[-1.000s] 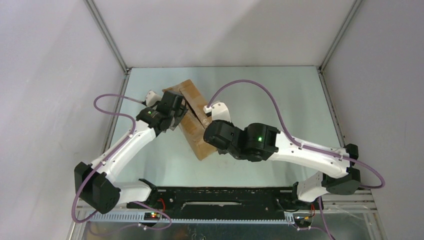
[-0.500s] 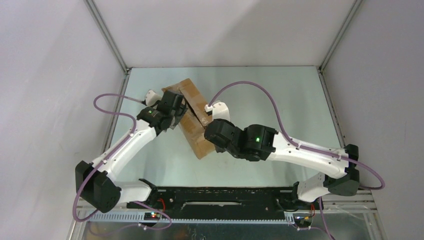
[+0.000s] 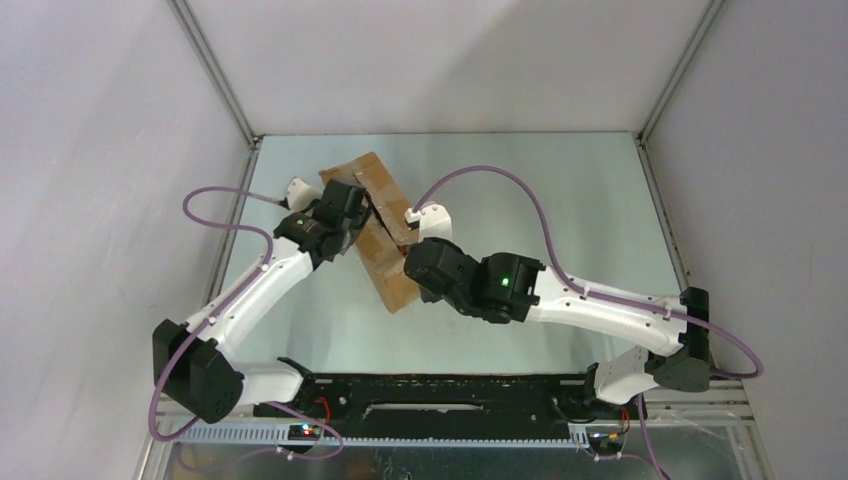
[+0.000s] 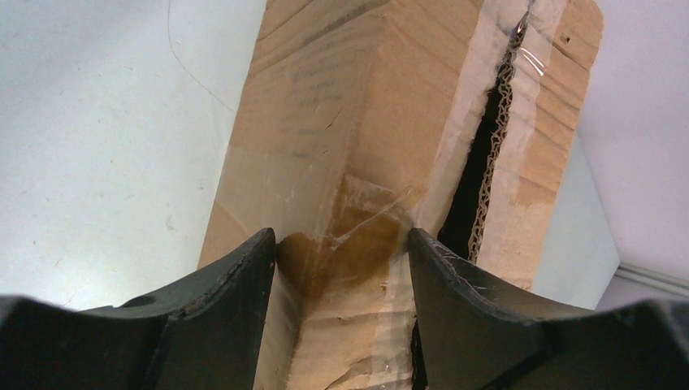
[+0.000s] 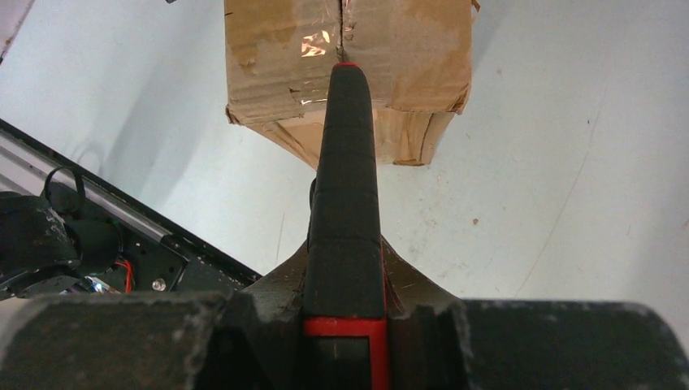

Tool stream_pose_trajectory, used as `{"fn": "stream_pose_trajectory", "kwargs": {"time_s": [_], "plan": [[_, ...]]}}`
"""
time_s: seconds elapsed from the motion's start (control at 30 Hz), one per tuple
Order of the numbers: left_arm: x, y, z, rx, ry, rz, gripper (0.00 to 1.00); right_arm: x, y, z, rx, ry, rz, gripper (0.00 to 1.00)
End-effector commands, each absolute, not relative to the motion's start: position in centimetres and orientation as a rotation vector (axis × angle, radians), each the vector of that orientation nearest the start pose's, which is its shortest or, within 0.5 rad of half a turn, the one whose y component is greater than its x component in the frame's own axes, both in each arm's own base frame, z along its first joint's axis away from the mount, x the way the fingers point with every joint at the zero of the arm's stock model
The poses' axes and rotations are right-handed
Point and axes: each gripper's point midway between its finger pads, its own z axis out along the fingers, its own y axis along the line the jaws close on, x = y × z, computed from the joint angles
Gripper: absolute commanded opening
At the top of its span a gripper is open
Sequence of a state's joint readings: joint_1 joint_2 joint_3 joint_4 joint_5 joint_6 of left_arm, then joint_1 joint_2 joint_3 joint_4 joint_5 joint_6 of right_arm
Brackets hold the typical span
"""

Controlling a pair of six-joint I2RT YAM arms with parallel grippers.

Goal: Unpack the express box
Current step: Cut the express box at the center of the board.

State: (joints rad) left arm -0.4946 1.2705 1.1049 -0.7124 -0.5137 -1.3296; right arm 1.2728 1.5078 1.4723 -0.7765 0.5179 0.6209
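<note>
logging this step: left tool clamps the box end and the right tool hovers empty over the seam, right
Not empty: the right tool is shut on the utility knife, its tip at the taped seam of the express box, as the right wrist view shows. The left tool does clamp the box end.

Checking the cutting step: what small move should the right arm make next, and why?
Probably draw the knife along the taped seam: its tip rests there, the right gripper grips it, and the left gripper clamps the box.

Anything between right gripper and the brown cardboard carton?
A black, red-trimmed utility knife, held in the right gripper, tip on the carton's taped seam; right wrist view.
</note>
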Motion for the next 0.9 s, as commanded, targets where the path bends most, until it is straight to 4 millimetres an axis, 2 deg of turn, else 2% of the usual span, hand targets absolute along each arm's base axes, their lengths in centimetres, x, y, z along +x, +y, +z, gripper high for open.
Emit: {"fn": "stream_pose_trajectory", "kwargs": {"time_s": [0.0, 0.1, 0.2, 0.33, 0.47, 0.6, 0.73, 0.87], "plan": [[29.1, -10.9, 14.1, -1.103, 2.22, -0.108, 0.64, 14.7, 32.8, 12.8, -0.707, 2.522, 0.159, 0.0], [29.1, -10.9, 14.3, -1.091, 2.222, -0.108, 0.64, 15.4, 32.6, 15.2, -0.656, 2.469, 0.192, 0.0], [29.2, -11.4, 15.2, -1.043, 2.231, -0.143, 0.66, 16.9, 31.9, 19.9, -0.557, 2.364, 0.238, 0.0], [29.2, -11.9, 18.1, -0.947, 2.224, -0.193, 0.75, 18.7, 31.3, 26.6, -0.434, 2.175, 0.345, 0.0], [29.0, -12.1, 21.7, -0.836, 2.193, -0.265, 0.86, 19.8, 31.2, 31.0, -0.369, 2.03, 0.439, 0.0], [28.3, -12.2, 24.7, -0.723, 2.166, -0.336, 0.92, 19.9, 31.3, 33.3, -0.355, 1.957, 0.499, 0.0], [27.3, -12.3, 26.6, -0.618, 2.16, -0.382, 0.95, 19.7, 31.3, 33.7, -0.381, 1.946, 0.509, 0.0], [26.4, -13.9, 29.7, -0.391, 2.101, -0.529, 0.94, 19.0, 31.8, 34.1, -0.46, 1.932, 0.605, 0.0]]}}
